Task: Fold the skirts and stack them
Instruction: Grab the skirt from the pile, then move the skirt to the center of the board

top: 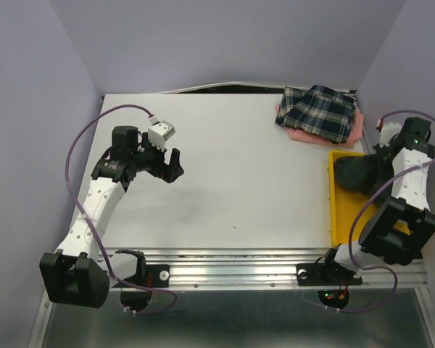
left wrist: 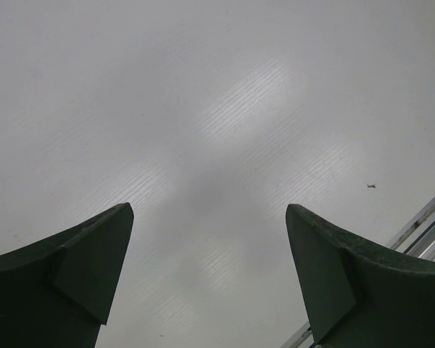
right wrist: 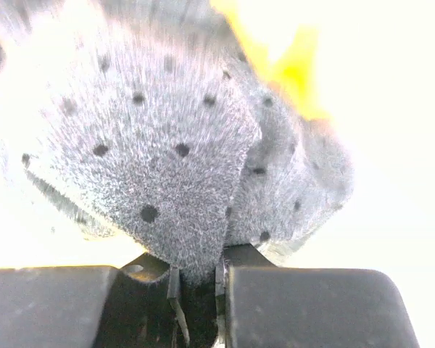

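The right end effector (right wrist: 198, 284) is pinching a fold of the charcoal skirt (right wrist: 167, 145), its jaws closed down to a narrow gap with cloth wedged between them. In the overhead view this is happening at the right edge of the frame, where the skirt is lying bunched in the upper end of the yellow tray (top: 341, 217). Up close the fabric is showing a fuzzy, brushed nap, grey under the glare and scattered with small dark dots. It is folding over itself in soft rounded lobes rather than creasing sharply. I am judging it to be light and limp, thick enough to grip well, neither slippery nor fragile. Held by one pinch it is likely to be hanging in a clump, so spreading it flat is probably calling for a second hold on an edge or corner, ideally at the waistband or hem, though neither is showing in the bunch. The tray is looking like rigid, smooth plastic, with a low wall the cloth could be dragging over. The left end effector (top: 170, 165) is hovering wide open, gripping nothing, over the matte white worktop (top: 239, 181) at the left of the overhead frame, well apart from all cloth. In the upper right, the plaid skirt (top: 319, 112) is lying as a flat woven wedge on top of the pink skirt (top: 304, 138), whose edges are peeking out beneath it.
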`<act>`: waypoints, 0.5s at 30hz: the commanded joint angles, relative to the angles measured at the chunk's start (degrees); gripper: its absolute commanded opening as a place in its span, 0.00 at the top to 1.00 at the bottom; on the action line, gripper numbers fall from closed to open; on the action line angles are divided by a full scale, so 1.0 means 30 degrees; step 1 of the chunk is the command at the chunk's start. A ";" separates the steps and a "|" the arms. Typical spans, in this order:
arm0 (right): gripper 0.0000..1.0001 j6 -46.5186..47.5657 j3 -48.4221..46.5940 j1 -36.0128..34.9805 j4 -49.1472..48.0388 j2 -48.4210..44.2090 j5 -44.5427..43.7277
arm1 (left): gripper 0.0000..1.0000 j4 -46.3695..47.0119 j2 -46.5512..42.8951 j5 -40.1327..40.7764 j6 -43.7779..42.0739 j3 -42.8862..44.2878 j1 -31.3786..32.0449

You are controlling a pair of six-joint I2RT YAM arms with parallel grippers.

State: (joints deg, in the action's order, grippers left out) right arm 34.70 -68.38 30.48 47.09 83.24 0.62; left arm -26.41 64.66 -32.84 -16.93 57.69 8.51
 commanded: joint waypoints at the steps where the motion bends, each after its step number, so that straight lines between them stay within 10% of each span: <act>1: 0.99 -0.0255 -0.7361 0.0153 0.1813 -0.2053 0.3617 | 0.01 0.0222 -0.0374 -0.0741 -0.0246 0.0895 -0.0084; 9: 0.99 -0.3095 -1.7776 0.0153 0.5483 -0.0064 1.2262 | 0.01 0.0630 -0.0285 -0.1444 0.0398 0.1686 -0.0493; 15: 0.99 -0.9620 -1.5919 -0.1366 0.1249 -0.1141 2.0032 | 0.01 0.0894 -0.0226 -0.2879 0.0955 0.2800 -0.1781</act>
State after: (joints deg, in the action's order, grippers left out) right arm 20.25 -121.12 29.56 58.13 81.21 42.44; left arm -25.93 64.69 -37.17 -15.51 62.37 5.10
